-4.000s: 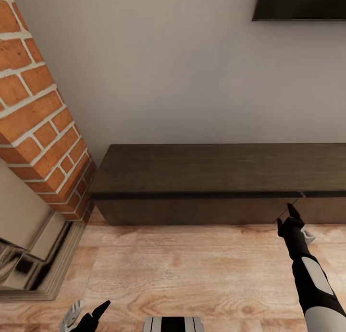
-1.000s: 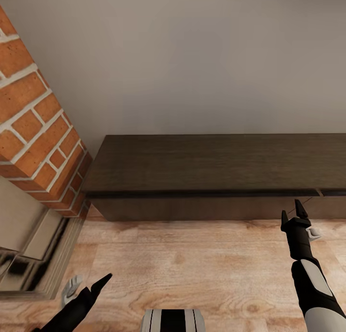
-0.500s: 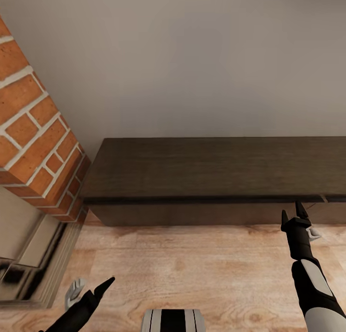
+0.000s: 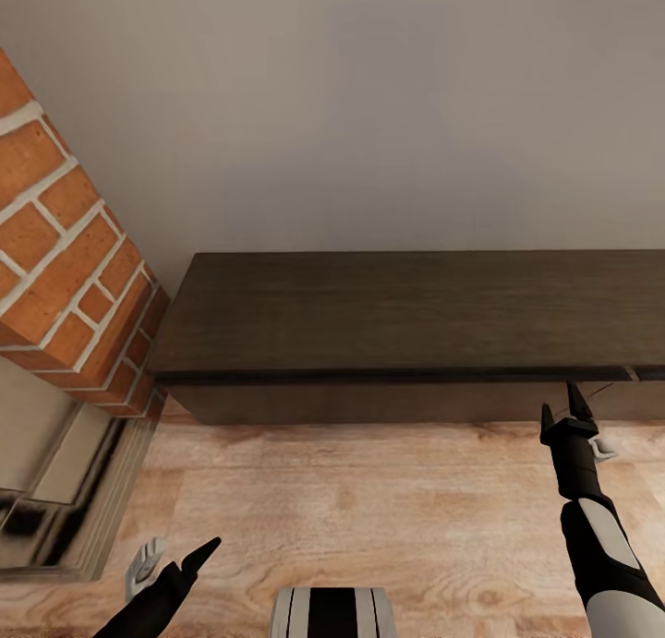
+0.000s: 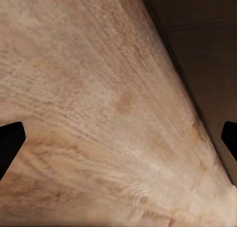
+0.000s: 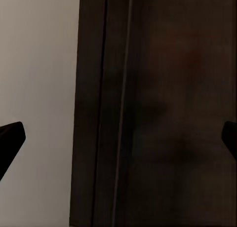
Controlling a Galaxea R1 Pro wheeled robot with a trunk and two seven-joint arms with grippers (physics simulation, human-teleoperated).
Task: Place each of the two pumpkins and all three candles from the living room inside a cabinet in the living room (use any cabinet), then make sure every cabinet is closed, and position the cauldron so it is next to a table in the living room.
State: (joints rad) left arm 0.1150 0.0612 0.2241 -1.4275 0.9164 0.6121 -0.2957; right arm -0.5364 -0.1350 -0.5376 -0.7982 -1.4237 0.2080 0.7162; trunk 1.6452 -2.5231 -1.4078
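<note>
The cabinet (image 4: 406,329) stands against the wall, its fronts shut. The right gripper (image 4: 565,414) has its fingers spread wide, tips just before the front near a seam between two fronts; whether they touch is hard to say. The right wrist view adds that dark front (image 6: 163,108) close between the fingertips. The left gripper (image 4: 171,558), fingers also wide, hangs over wood floor (image 5: 89,98), the cabinet's base beyond its tips.

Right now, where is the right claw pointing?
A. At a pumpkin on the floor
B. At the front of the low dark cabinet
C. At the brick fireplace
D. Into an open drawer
B: the right claw, open, sits just before the cabinet front, which is shut there.
</note>
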